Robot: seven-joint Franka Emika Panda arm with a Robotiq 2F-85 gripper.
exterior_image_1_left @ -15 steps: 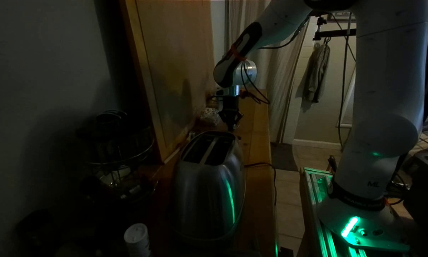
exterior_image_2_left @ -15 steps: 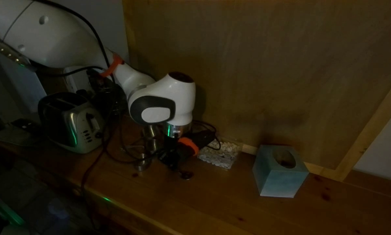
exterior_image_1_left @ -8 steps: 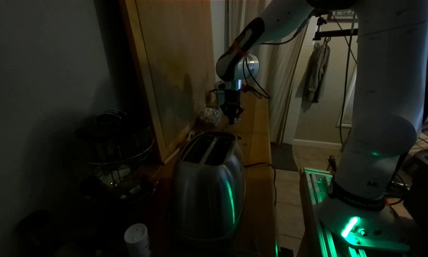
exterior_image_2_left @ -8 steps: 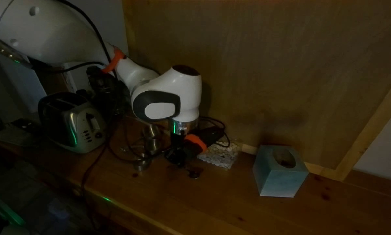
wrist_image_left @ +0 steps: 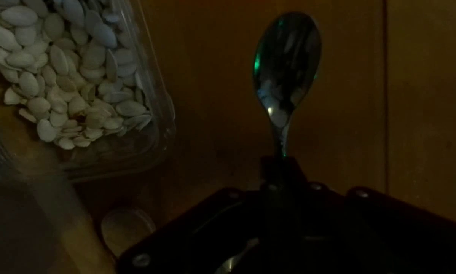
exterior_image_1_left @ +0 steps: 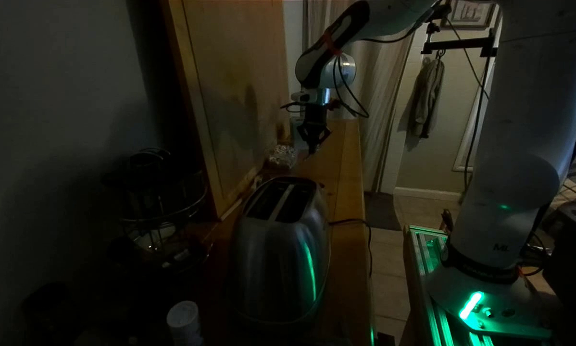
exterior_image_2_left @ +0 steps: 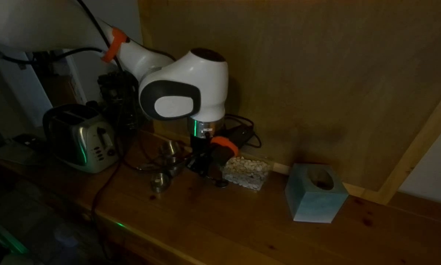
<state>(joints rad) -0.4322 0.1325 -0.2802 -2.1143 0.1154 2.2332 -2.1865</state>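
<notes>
1. pincer (wrist_image_left: 281, 167): drawn tight on the spoon (wrist_image_left: 287, 57), at the narrow neck just behind the bowl; most of the handle was hidden by the pincer.
2. spoon position: bowl pointed out beyond the pincer, beside the clear tub (wrist_image_left: 161, 110) of pale seeds (wrist_image_left: 87, 68) and outside its rim. in an exterior view it hung above the counter (exterior_image_1_left: 348, 168), apparently not touching.
3. material, judged: shiny metal, so stiff, hard to damage, fairly light, with noticeable weight at the bowl end.
4. slip, judged: polished surface probably slick; the thin neck gave little to bear on, so a push on the bowl could have rolled or tipped it.
5. hold, judged: neck grip looked workable. a flatter stretch farther down the handle, if there was one, would have resisted twisting better. bowl a poor choice: curved and smooth.
6. pale patches showed on the bowl; could not tell whether these were only reflections.
7. surroundings: tub looked thin-walled, judged light and easily shoved; seeds looked dry and loose. metal cups (exterior_image_2_left: 160, 183) sat near the pincer in an exterior view.
</notes>
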